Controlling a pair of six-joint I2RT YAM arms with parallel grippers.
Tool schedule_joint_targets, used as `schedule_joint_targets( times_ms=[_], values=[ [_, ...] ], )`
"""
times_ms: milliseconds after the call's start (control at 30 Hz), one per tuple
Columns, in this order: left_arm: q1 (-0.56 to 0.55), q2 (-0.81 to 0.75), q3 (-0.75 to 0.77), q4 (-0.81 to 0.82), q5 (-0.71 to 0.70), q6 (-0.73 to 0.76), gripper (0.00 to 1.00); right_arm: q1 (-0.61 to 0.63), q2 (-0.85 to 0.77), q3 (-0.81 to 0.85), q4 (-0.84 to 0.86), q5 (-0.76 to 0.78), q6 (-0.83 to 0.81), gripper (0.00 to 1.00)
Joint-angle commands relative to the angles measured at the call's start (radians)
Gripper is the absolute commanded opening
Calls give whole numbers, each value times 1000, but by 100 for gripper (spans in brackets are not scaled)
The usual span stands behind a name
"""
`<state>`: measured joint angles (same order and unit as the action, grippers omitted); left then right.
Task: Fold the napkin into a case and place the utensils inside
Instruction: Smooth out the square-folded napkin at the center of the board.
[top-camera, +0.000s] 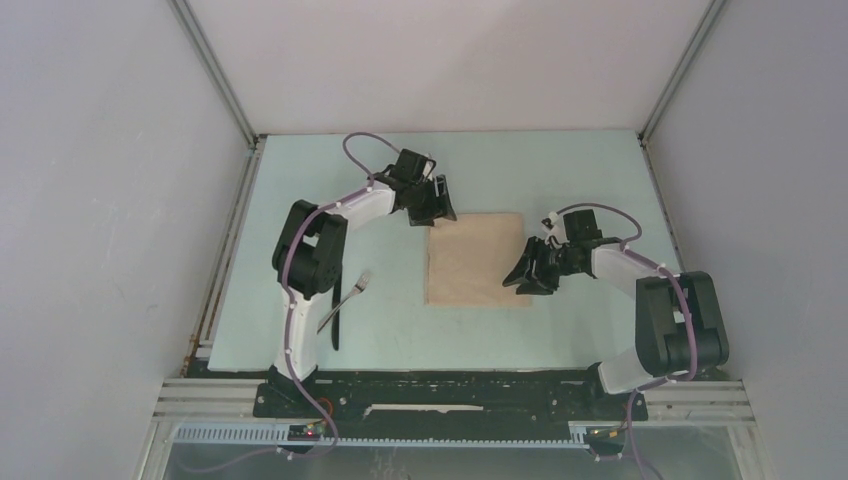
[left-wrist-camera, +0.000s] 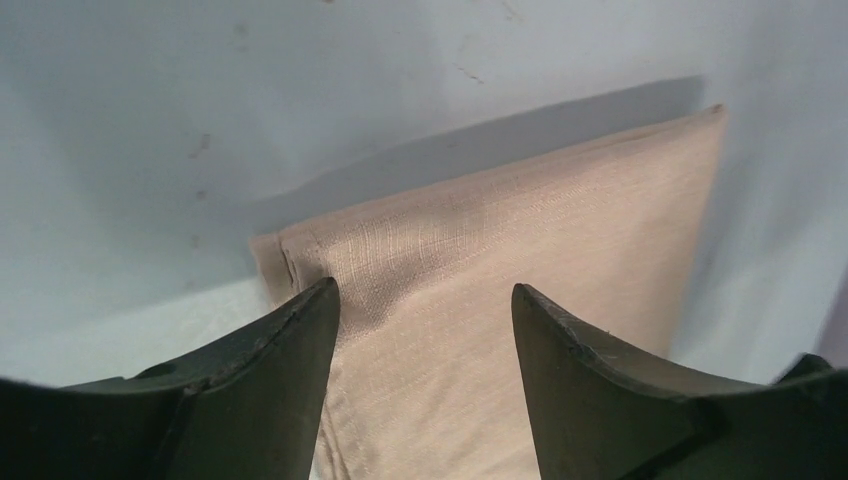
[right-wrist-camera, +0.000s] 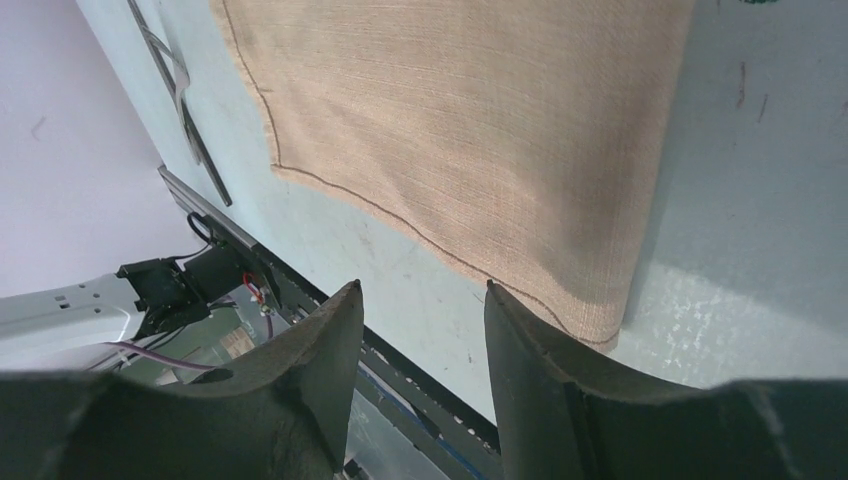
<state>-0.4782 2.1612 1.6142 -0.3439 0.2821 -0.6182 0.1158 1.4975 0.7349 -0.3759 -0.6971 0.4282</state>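
Napkin of plain beige tan cloth (top-camera: 478, 258) lies flat as a roughly square sheet in the middle of the pale blue tabletop (top-camera: 560, 170). The left arm's black two-finger end effector (top-camera: 437, 207) hangs at the napkin's far-left corner. Its fingers (left-wrist-camera: 290, 380) are spread wide and straddle the hemmed corner with only cloth showing between them. Whether the fingertips touch the cloth cannot be told. The right arm's end effector (top-camera: 525, 275) sits at the napkin's near-right corner, pointing left towards it. Its fingers (right-wrist-camera: 560, 380) stand moderately apart with nothing between them, their tips reaching in over the cloth. The slim silver metal fork (top-camera: 350, 297) lies aslant well to the left of the napkin, near the left arm's elbow, tines towards the far side. The slim black table knife (top-camera: 335, 330) lies crossed with the fork's handle. Both are apart from the cloth and from either end effector.
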Motion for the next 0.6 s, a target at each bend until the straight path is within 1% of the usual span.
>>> schedule_joint_targets(
  times_ms=[0,67,133,233,367,400,467,500,567],
  values=[
    [2,-76,40,-121,-172,154,71,-8,-22,28,-7,-14,-8,56],
    [3,-74,64,-168,-222,188,69,-8,-26,29,-9,-17,-9,56],
    [3,-100,44,-152,-226,202,68,-8,-31,29,-13,-15,-18,56],
    [3,-116,45,-141,-180,214,68,-8,-24,29,-15,-12,-27,56],
    [27,-106,35,-129,-113,181,68,-8,-9,29,-12,-24,-37,55],
    [36,-94,39,-126,-99,174,65,-7,-7,28,-15,-24,-40,55],
    [50,-75,57,-124,-61,168,55,-7,-6,29,-19,-25,-45,55],
    [54,-65,68,-122,-42,167,51,-8,-9,29,-20,-25,-47,55],
    [55,-40,91,-119,-18,167,50,-7,-14,28,-21,-25,-49,55]
  ],
)
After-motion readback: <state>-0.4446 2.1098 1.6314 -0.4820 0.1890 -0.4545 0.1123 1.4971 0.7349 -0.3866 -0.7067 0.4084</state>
